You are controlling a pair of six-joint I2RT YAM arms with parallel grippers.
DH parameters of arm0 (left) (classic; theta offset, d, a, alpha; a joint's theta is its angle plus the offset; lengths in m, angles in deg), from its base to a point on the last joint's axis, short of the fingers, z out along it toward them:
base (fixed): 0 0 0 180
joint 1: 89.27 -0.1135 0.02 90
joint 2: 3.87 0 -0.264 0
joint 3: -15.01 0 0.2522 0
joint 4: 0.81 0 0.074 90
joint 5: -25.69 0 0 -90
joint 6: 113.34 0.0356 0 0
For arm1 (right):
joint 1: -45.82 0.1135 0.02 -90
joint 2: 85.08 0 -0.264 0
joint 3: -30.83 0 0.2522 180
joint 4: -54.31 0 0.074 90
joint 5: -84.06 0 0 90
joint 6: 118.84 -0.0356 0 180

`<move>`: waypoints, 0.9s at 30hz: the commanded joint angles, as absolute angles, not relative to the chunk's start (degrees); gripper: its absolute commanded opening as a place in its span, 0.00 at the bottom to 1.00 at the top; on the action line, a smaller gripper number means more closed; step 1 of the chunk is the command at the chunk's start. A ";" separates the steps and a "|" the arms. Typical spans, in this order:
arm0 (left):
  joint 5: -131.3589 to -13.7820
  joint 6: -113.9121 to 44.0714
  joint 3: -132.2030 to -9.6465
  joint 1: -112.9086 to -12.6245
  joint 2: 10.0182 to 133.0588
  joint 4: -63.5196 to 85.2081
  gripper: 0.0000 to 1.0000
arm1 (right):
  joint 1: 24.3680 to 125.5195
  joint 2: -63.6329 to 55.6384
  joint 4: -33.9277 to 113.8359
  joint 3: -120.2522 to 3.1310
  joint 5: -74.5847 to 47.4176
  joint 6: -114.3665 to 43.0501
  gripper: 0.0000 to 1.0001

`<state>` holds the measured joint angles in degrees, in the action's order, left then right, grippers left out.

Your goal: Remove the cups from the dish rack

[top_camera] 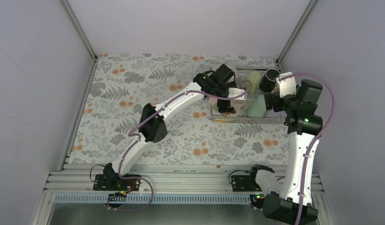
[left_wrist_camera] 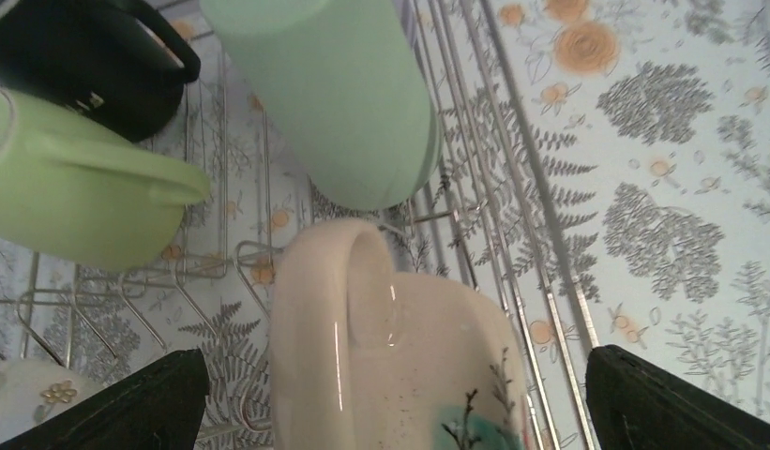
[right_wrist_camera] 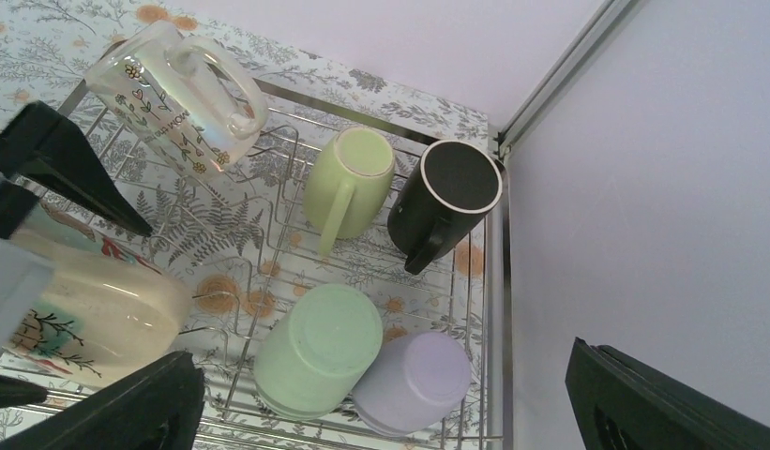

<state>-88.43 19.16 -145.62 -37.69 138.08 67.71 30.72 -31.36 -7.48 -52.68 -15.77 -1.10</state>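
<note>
The silver wire dish rack point(top_camera: 237, 120) point(right_wrist_camera: 493, 309) stands at the back right of the table. In it lie a cream patterned mug point(left_wrist_camera: 400, 356) point(right_wrist_camera: 90, 300), a green tumbler point(left_wrist_camera: 343, 94) point(right_wrist_camera: 320, 352), a lavender tumbler point(right_wrist_camera: 414, 380), a pale green mug point(left_wrist_camera: 71, 187) point(right_wrist_camera: 348, 183), a black mug point(left_wrist_camera: 90, 56) point(right_wrist_camera: 446, 197) and a pale flowered mug point(right_wrist_camera: 174, 94). My left gripper point(left_wrist_camera: 400, 417) point(top_camera: 228, 104) is open; its fingers straddle the cream mug without touching it. My right gripper point(right_wrist_camera: 385, 412) point(top_camera: 274, 102) hangs open above the two tumblers.
The rack sits close to the right wall point(right_wrist_camera: 662, 187) and the back corner post point(right_wrist_camera: 550, 84). A floral cloth point(top_camera: 134, 93) covers the table, with open cloth to the left of the rack. The two wrists are close together over the rack.
</note>
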 commanded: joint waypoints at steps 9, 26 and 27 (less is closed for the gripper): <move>-89.47 17.78 -147.49 -38.89 141.07 62.87 0.80 | 30.20 -32.35 -5.79 -50.26 -20.34 -3.97 0.97; -88.06 14.98 -147.85 -38.96 140.89 64.55 0.16 | 30.22 -32.66 -5.94 -48.61 -21.82 -4.12 0.94; -87.79 14.83 -147.90 -38.99 140.50 64.42 0.14 | 30.18 -32.66 -6.15 -48.51 -22.43 -4.21 0.94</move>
